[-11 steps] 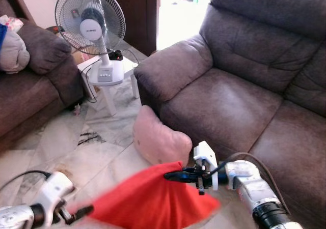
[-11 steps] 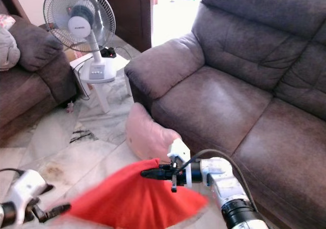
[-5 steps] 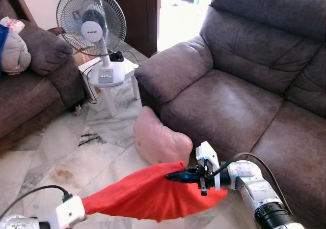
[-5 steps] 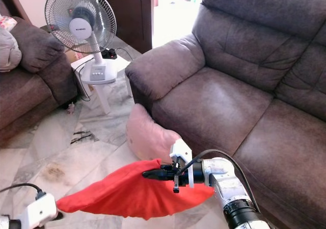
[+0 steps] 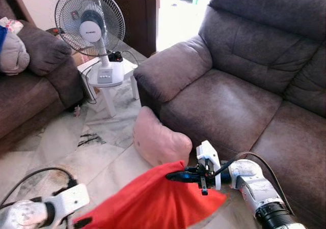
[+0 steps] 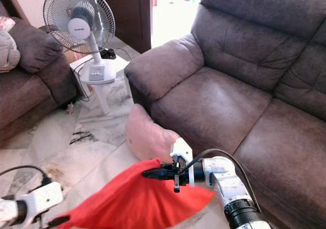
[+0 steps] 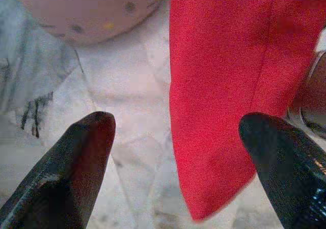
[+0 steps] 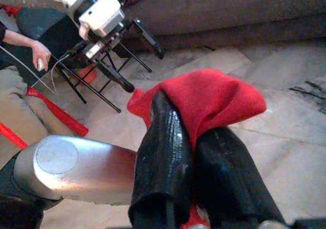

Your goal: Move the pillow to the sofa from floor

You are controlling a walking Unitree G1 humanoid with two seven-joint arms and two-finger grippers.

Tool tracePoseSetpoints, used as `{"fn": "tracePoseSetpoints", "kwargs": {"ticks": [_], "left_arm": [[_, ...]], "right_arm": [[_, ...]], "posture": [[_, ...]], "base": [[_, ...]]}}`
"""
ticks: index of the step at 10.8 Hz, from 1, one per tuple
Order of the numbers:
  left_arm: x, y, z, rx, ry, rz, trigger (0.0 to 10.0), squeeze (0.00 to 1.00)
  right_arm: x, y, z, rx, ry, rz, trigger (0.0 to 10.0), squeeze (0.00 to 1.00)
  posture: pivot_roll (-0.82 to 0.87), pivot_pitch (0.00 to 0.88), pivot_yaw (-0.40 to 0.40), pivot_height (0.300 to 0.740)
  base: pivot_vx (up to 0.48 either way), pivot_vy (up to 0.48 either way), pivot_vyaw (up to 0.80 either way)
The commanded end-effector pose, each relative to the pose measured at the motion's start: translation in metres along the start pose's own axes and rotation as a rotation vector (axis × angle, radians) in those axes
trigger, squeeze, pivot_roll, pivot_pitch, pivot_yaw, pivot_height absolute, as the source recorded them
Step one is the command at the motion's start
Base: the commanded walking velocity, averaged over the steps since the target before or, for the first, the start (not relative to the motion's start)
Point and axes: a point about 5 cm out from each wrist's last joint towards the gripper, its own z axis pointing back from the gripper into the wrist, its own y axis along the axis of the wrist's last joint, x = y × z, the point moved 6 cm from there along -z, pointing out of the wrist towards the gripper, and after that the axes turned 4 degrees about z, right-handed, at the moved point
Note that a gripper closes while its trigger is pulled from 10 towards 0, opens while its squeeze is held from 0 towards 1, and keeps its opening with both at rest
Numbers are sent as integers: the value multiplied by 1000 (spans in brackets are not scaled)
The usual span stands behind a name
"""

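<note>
A red cloth (image 5: 153, 203) hangs low over the marble floor in front of the brown sofa (image 5: 229, 102). My right gripper (image 5: 170, 176) is shut on its upper corner, and the red cloth bulges out past the closed fingers (image 8: 163, 152) in the right wrist view. My left gripper (image 5: 81, 221) is at the cloth's lower left end, open. In the left wrist view its two black fingers (image 7: 76, 158) stand wide apart with the red cloth (image 7: 224, 86) hanging between them, touching neither. A pink pillow (image 5: 158, 140) leans on the floor against the sofa's front.
A standing fan (image 5: 89, 28) sits on a white stool (image 5: 109, 81) with cables, left of the sofa's arm. A second brown sofa (image 5: 30, 86) with bundled cloth lies at far left. A person's hand (image 8: 38, 53) and tripod legs appear behind my left arm.
The red cloth was stretched out flat toward the left gripper; now it hangs bunched and taller from the right gripper. The left gripper has hardly shifted. The right gripper has held still.
</note>
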Motion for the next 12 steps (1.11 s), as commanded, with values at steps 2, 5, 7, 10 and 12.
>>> {"fn": "tracePoseSetpoints", "kwargs": {"ticks": [2, 5, 7, 10, 12], "left_arm": [[16, -10, -8, 15, -20, 65, 10000, 0], [19, -3, -10, 88, 9, 72, 10000, 0], [25, -26, -12, 6, 11, -22, 10000, 0], [12, -34, -15, 37, 108, 6, 10000, 0], [9, -34, -21, 59, 133, 42, 10000, 0]], "right_arm": [[-2, 26, -1, 83, 33, 78, 10000, 0], [-2, 25, 0, 77, 29, 73, 10000, 0], [-2, 25, -1, 73, 35, 76, 10000, 0], [-3, 26, 2, 71, 38, 80, 10000, 0], [-3, 26, 5, 67, 40, 82, 10000, 0]], "posture": [[134, 110, -30, 740], [136, 112, -33, 740], [135, 111, -35, 740], [124, 114, -38, 740], [117, 115, -43, 740]], "base": [[0, 0, 0], [0, 0, 0], [0, 0, 0], [0, 0, 0], [0, 0, 0]]}}
